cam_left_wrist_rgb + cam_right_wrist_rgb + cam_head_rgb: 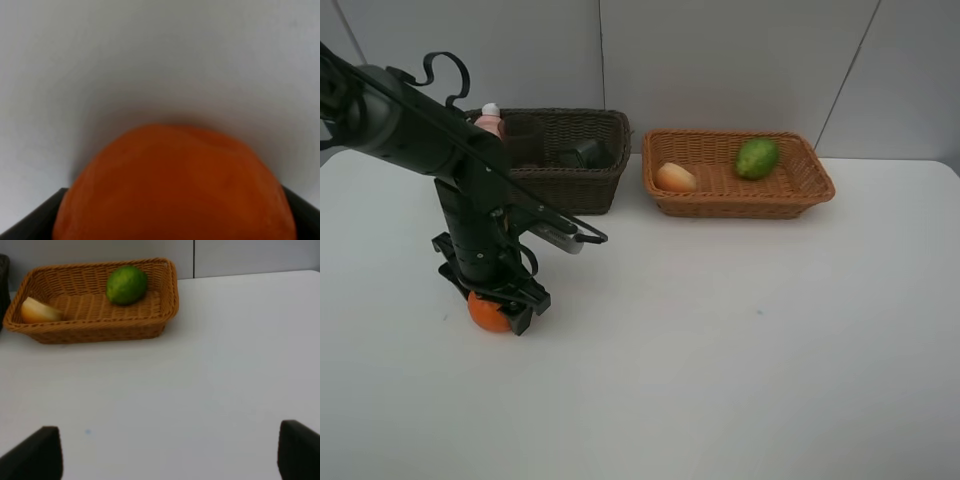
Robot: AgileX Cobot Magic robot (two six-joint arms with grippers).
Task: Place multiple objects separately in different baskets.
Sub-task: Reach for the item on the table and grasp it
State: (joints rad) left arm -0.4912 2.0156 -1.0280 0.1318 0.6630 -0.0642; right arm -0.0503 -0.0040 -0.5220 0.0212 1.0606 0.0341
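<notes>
Left black gripper down over round orange fruit on white tabletop, jaws spread wide, one dark fingertip flanking each side of the fruit, not yet clenched. Best done by centring on the widest girth before closing, squeezing gently since the round skin could roll out, then lifting straight up. Right gripper released and empty, hanging above bare table. Beyond the orange: dark brown deep wicker basket, holding pink white-capped bottle and dark grey bottle. Further right of the orange: light tan shallow wicker basket, holding pale peach-coloured fruit and green fruit. Likely destination the tan basket; open table between, low rim to clear, room in the middle.
</notes>
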